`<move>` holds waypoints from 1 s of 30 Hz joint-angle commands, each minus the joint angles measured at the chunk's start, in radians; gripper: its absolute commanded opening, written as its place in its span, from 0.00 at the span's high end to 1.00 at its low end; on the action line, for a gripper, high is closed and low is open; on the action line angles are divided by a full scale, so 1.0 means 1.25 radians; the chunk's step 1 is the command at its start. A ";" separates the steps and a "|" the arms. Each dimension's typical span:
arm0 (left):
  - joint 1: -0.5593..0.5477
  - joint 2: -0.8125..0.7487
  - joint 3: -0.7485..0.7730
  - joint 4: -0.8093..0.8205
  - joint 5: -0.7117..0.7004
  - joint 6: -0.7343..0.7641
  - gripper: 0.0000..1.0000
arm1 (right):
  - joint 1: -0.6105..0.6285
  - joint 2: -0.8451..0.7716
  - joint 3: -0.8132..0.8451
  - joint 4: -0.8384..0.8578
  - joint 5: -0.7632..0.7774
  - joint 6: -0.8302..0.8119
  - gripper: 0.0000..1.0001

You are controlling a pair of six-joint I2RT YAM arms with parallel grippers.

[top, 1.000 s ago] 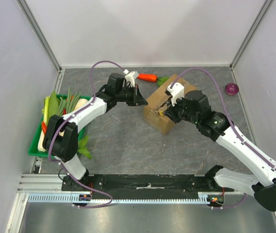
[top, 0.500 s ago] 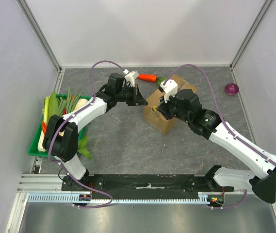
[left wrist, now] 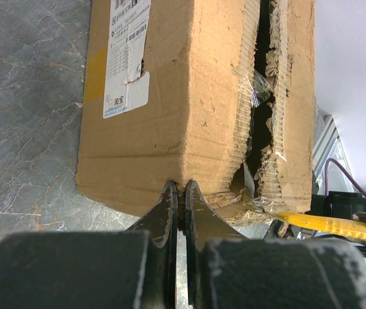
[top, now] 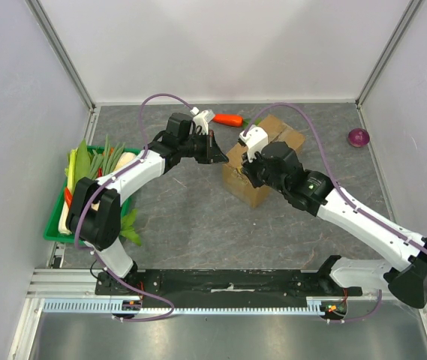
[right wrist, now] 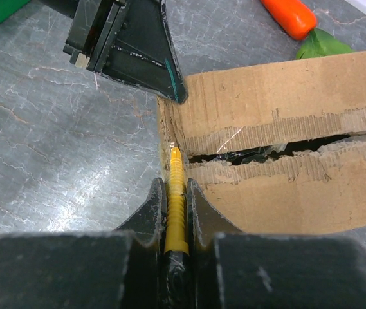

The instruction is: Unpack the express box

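We are viewing the express box [top: 252, 189] standing toward the far side of the grey table [top: 198, 217], its ragged top seam gaping. We are pressing the left gripper [left wrist: 178, 190], fingers closed together, against one box corner. The right gripper [right wrist: 173, 187] is clamping a yellow cutter [right wrist: 175, 206] at the seam's end.

Grey stone-patterned table [top: 190, 217] carrying the brown express box [top: 237, 182] near the middle, a carrot [top: 228, 119] just behind it, a red onion [top: 358, 137] far right, and a green vegetable tray [top: 51, 229] at left.
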 commanded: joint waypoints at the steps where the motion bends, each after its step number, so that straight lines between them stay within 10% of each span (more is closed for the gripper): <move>1: 0.007 -0.014 0.032 0.031 -0.005 0.023 0.98 | 0.011 0.009 0.017 -0.005 0.020 -0.003 1.00; 25: 0.007 -0.032 0.038 0.019 -0.058 0.000 0.98 | 0.012 -0.101 0.131 -0.193 0.021 -0.034 1.00; 30: 0.007 -0.052 0.073 0.036 -0.012 -0.011 0.57 | 0.011 -0.148 0.122 -0.052 0.165 0.013 1.00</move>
